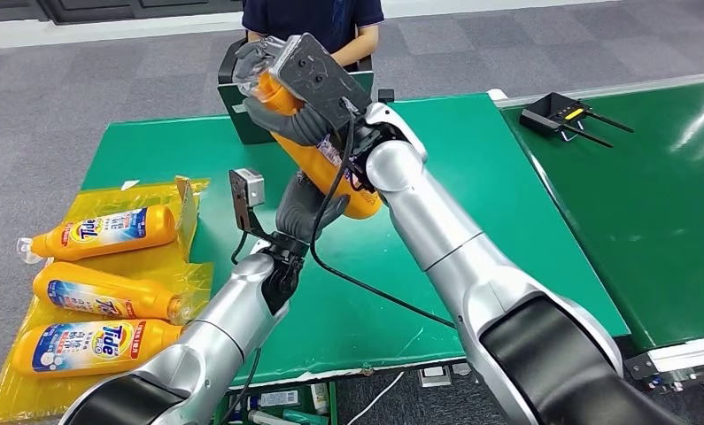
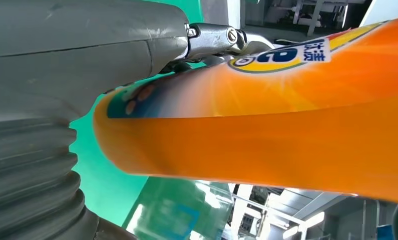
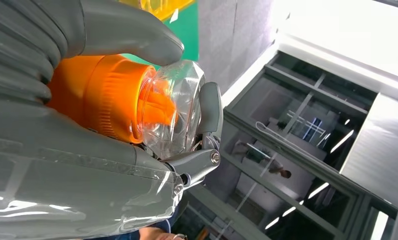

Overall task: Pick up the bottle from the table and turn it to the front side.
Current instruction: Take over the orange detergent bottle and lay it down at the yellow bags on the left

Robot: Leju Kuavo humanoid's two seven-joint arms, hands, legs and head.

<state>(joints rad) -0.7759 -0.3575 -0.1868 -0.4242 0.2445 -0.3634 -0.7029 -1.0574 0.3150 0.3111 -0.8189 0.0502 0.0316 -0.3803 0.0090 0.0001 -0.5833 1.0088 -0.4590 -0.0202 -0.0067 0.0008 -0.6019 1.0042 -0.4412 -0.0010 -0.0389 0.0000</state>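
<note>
Both hands (image 1: 290,97) around raised bottle (image 1: 330,164)

We see the bottle (image 1: 330,159) raised over the surface (image 1: 472,168), right robot hand (image 1: 290,88) above, left robot hand (image 1: 308,208) below.

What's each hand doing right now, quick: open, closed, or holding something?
Right hand: closed around the neck end of the orange bottle, holding it up off the table.
Left hand: at the bottle's lower end; whether it grips cannot be told.

Orange bottle (image 2: 267,135) close up, left hand (image 2: 86,65) touching it, green table (image 2: 106,185)
</note>
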